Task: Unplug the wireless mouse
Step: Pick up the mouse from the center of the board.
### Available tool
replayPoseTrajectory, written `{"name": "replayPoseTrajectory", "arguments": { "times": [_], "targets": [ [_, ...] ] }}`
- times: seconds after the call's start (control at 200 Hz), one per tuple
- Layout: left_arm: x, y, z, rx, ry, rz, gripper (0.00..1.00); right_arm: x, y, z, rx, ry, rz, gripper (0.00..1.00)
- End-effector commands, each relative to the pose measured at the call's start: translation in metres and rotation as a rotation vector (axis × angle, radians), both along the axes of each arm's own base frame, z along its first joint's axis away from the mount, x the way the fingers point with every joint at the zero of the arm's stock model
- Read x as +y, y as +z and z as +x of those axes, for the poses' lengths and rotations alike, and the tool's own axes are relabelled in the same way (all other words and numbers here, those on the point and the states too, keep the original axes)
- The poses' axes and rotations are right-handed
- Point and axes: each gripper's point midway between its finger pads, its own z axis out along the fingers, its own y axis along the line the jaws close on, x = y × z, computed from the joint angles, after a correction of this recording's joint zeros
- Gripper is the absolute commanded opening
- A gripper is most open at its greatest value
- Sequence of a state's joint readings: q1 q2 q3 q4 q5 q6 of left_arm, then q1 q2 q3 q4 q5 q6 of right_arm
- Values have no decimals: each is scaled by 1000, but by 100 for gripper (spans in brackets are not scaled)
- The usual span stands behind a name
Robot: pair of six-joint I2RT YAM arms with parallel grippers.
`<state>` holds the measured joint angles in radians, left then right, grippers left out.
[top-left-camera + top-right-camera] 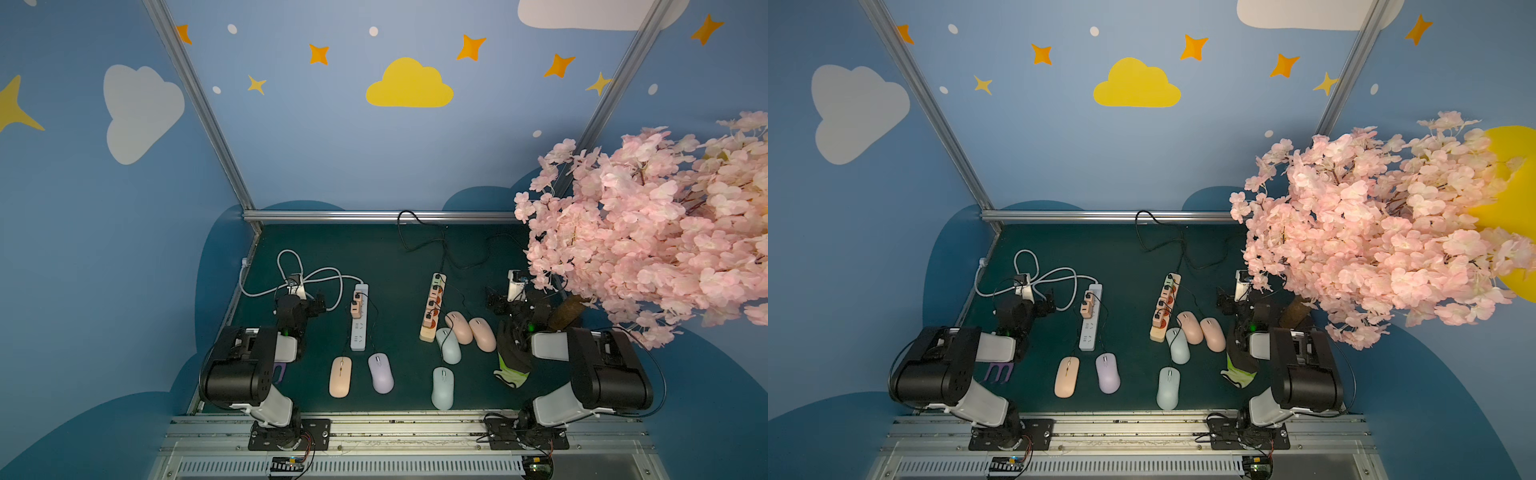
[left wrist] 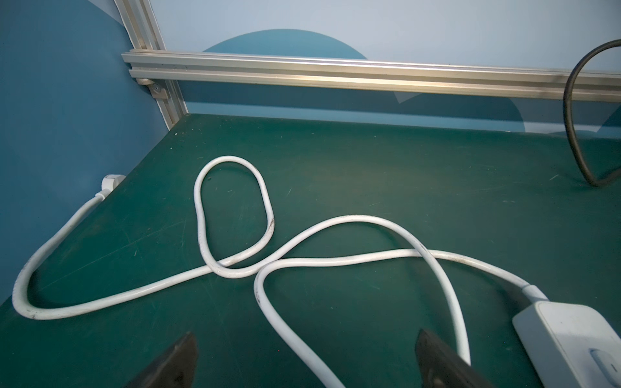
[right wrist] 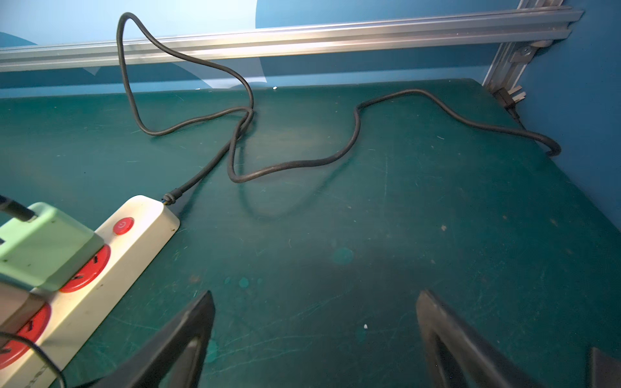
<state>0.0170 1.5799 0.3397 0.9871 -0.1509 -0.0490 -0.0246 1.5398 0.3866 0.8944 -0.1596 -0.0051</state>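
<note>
**Ana:** Fingers [image 2: 174,368] of the left gripper [image 2: 305,336] sit closest, only their tips in frame. They are spread wide with nothing clamped, above the looping white cable [image 2: 232,160] just left of the white power strip [image 1: 359,318], at its far end.

**Ben:** And the right gripper [image 3: 316,295]?

**Ana:** Spread too, and empty. It hangs over bare green mat [image 3: 403,218], well right of the white power strip.

**Ben:** Where are the mice?

**Ana:** A peach mouse [image 1: 340,377] and a lilac mouse [image 1: 380,372] lie just in front of that strip's near end, side by side and apart. Each long axis runs roughly along the strip, nose toward it. Four more, two pale blue [image 1: 443,387] and two pink [image 1: 459,327], lie to its right by a cream strip [image 1: 432,307].

**Ben:** What's unclear?

**Ana:** Thin black leads run toward the peach chargers [image 1: 355,307] on the white strip, but they are too fine to match lead to charger. Left of the strip a purple object [image 1: 998,372] is half hidden by the left arm. Far right of it, a green-and-black thing [image 1: 512,372] is partly covered, and a blossom tree [image 1: 644,232] hides the mat's corner.
</note>
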Motion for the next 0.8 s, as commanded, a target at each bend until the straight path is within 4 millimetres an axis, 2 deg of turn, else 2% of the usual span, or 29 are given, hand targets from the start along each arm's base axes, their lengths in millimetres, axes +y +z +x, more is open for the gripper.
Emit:
{"name": "replayPoseTrajectory", "arguments": {
  "times": [0.0,0.225,0.405,0.616,0.691,0.796],
  "targets": [
    [-2,4,0,-15,-8,13,100,1,-2,-3,-6,10,9,93],
    [-20,38,-17,-81,-9,129,100,11,17,-14,-49,45,-26,93],
    [-28,77,-25,-103,21,161,100,25,36,-27,-59,44,-86,93],
    [-39,109,-24,-60,18,17,100,47,62,-40,-70,47,-54,93],
    [-34,115,-24,-27,81,-70,100,58,71,-42,-70,52,-51,93],
    [-20,112,-26,83,239,-188,100,77,81,-45,-62,71,-24,93]
  ]
}}
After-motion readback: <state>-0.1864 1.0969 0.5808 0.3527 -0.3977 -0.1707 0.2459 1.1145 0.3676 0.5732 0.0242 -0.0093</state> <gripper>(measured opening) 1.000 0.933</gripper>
